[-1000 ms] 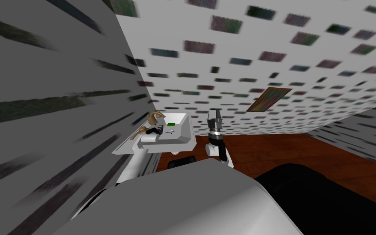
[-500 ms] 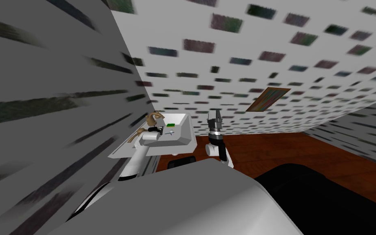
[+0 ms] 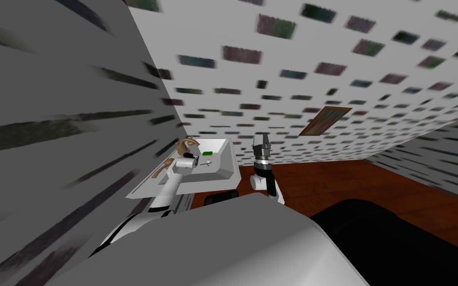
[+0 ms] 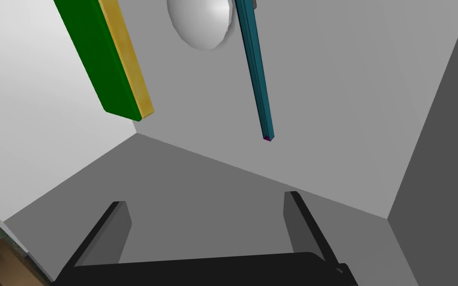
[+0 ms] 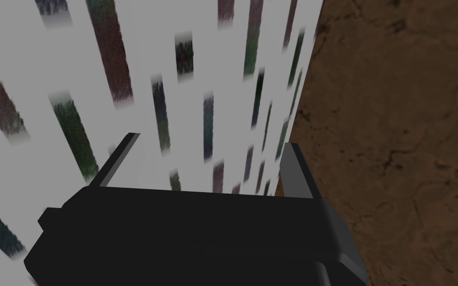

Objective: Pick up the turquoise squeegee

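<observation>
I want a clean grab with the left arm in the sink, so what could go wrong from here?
1. The squeegee is thin and lies flat on the sink floor. The open left claw, not yet at it, could pinch off-centre and let it slip.
2. The sponge lies close beside it and might get nudged.
3. The sink's wall stands near one side of the claw, so a bump seems possible.

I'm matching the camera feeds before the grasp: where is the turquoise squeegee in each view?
Head view: the squeegee is a thin line inside the white sink.
Left wrist view: the squeegee lies ahead of the open left gripper, untouched.
Right wrist view: the right gripper points away from the sink.
Shared landmark: the green-and-yellow sponge beside it.
</observation>
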